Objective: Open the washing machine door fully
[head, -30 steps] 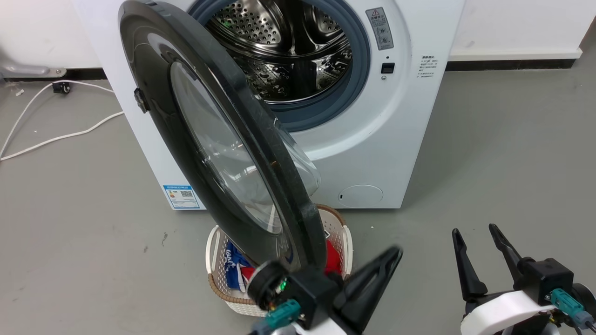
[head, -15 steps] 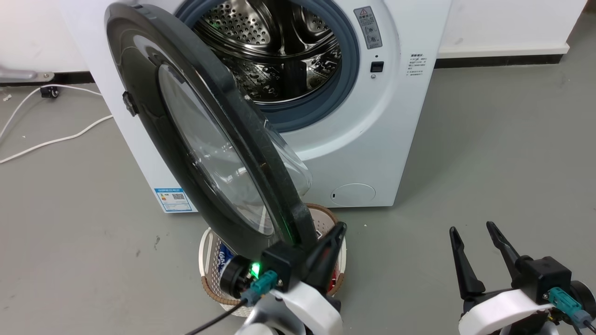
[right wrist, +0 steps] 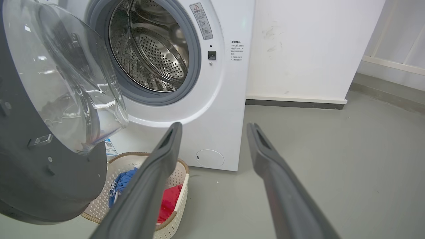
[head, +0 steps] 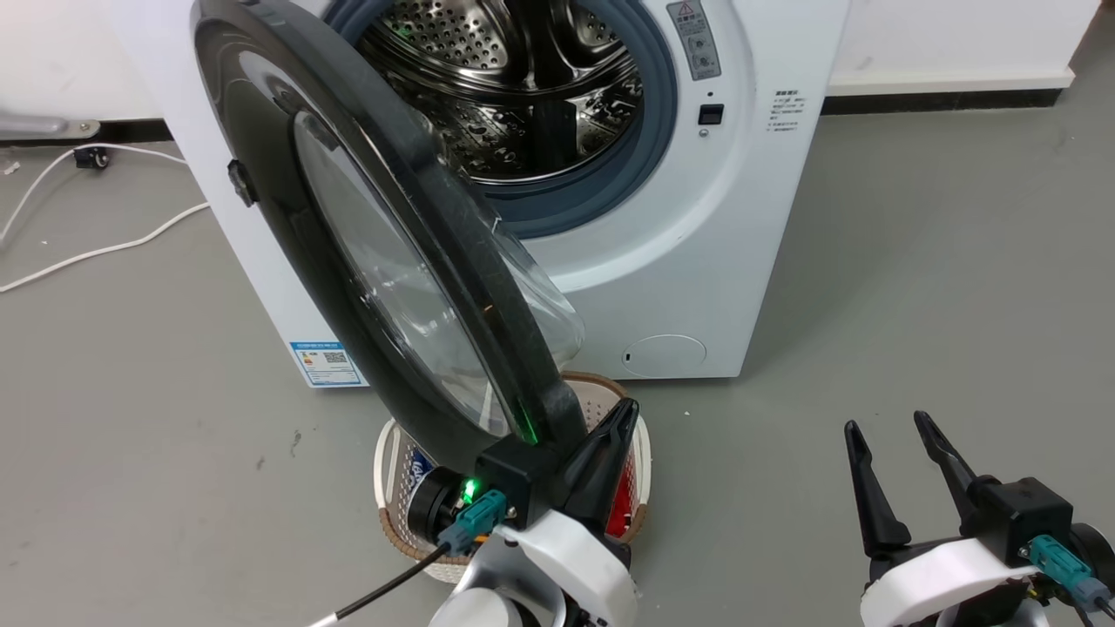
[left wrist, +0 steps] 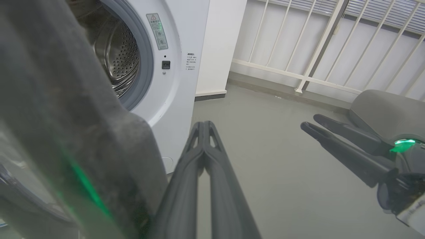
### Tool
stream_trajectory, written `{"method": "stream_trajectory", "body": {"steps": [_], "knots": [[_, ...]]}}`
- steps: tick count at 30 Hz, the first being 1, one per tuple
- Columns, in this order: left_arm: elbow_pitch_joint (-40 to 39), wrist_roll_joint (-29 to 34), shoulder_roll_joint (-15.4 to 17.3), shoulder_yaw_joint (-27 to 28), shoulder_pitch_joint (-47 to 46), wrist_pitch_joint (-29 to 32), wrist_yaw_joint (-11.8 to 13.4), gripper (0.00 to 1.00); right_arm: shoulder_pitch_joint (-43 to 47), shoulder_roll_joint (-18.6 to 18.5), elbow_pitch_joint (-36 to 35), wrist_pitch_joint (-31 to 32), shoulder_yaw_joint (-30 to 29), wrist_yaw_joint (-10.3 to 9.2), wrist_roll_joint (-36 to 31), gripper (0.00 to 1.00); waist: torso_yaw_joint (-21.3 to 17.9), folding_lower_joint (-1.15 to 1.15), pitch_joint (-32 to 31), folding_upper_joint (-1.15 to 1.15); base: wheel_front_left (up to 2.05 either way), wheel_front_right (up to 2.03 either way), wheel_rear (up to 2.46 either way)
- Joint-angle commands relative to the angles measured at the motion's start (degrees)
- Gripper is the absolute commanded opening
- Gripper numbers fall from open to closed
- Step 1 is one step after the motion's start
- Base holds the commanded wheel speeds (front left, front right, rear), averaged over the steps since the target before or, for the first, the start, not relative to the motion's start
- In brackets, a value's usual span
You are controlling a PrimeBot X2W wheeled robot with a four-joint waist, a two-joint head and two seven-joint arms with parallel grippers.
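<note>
The washing machine door (head: 270, 200) stands swung out from the white machine, roughly edge-on to me, with its black rim around a bulging clear glass bowl (right wrist: 66, 83). My left gripper (head: 623, 414) is shut with nothing between its fingers. It points upward just right of the door's lower edge, on the glass-bowl side, and its body sits under the rim. In the left wrist view the closed fingers (left wrist: 204, 124) rise right beside the dark rim (left wrist: 66, 132). My right gripper (head: 887, 424) stands open over the floor at the lower right, apart from the door (right wrist: 215, 125).
A white basket (head: 383, 470) with red and blue clothes sits on the floor under the door's lower edge. The steel drum (head: 523, 87) is exposed behind the door. A white cable (head: 104, 248) lies on the floor at left. Open grey floor stretches to the right.
My left gripper has moved a little down and sideways beside the door's lower edge, its fingers still pointing up. The head camera has shifted a little. The right gripper has stayed put.
</note>
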Motion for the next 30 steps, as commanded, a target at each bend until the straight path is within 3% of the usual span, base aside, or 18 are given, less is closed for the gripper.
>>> {"method": "stream_trajectory", "body": {"steps": [1, 14, 30], "knots": [[0.2, -0.2, 1.5, 1.2, 0.8, 0.2, 1.0, 0.00, -0.5, 0.2, 0.1, -0.2, 0.0, -0.01, -0.3, 1.00, 0.4, 0.00, 0.0, 0.00, 0.00, 0.00, 0.00], [-9.9, 0.6, 4.9, 2.1, 5.4, 3.0, 4.7, 0.00, -1.4, -0.6, -0.8, -0.9, -1.3, -0.01, -0.9, 1.00, 6.1, 0.00, 0.7, 0.00, 0.00, 0.00, 0.00], [-17.2, 1.0, 7.0, 3.1, 8.4, 4.6, 7.8, 0.00, -1.4, -0.2, -2.0, -1.0, -3.0, -0.01, -1.3, 1.00, 18.9, 0.00, 1.8, 0.00, 0.00, 0.00, 0.00]]}}
